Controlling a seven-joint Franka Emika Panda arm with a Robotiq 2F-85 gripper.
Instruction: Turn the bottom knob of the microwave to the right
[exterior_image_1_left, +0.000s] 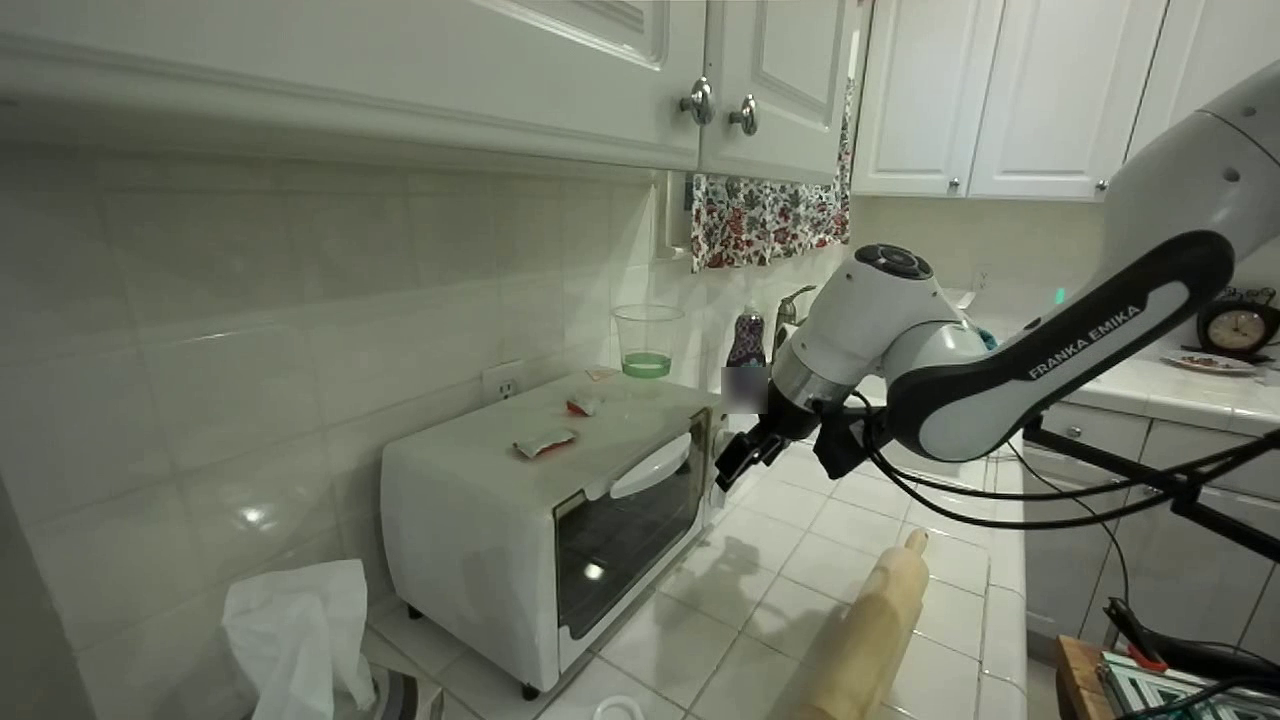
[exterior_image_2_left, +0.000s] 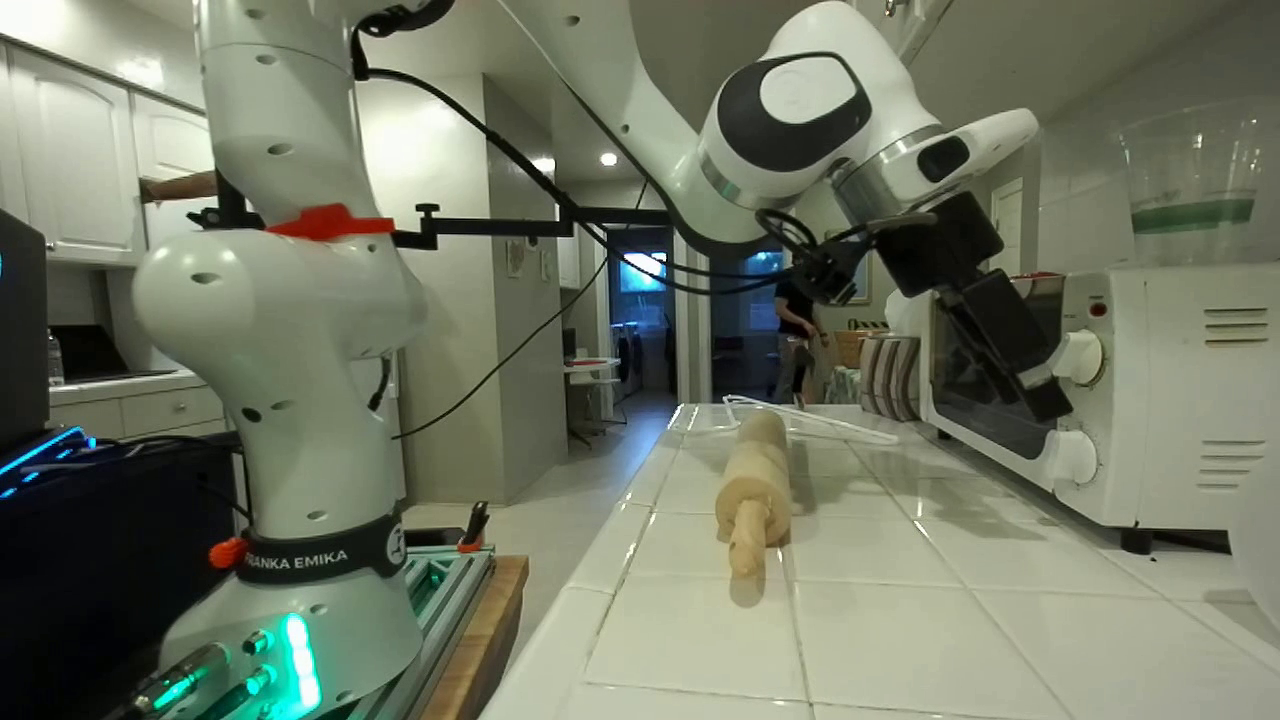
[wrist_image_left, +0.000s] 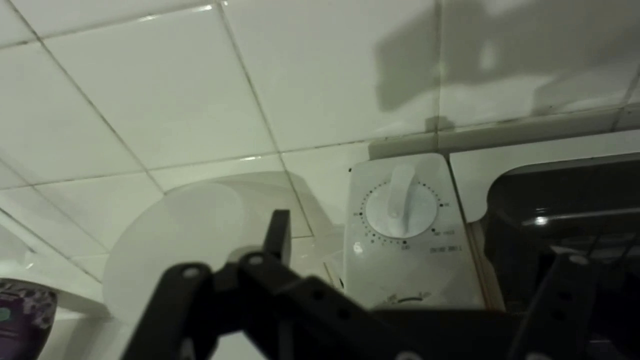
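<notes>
A robot arm (exterior_image_2_left: 270, 330) at the microwave (exterior_image_1_left: 470, 560), its gripper (exterior_image_1_left: 745, 468) spread wide above the bottom knob (exterior_image_2_left: 1075, 457)

A white tiled surface (exterior_image_2_left: 880, 640) runs through both exterior views, and the robot arm reaches over it. The microwave stands on the surface near the tiled wall. A wooden rolling pin (exterior_image_1_left: 870, 630) lies on the tiles in front of it, well apart. The gripper tilts downward at the microwave's front; in the wrist view its fingers (wrist_image_left: 278, 235) stand far apart. On the microwave's top are a clear cup (exterior_image_1_left: 647, 364) with green at its bottom and two small packets (exterior_image_1_left: 545, 443). In an exterior view the gripper overlaps the edge of the top knob (exterior_image_2_left: 1082, 357); I cannot tell whether they touch. The bottom knob sits directly below that, apart from the fingers, and shows whole in the wrist view, ringed by dial marks.
</notes>
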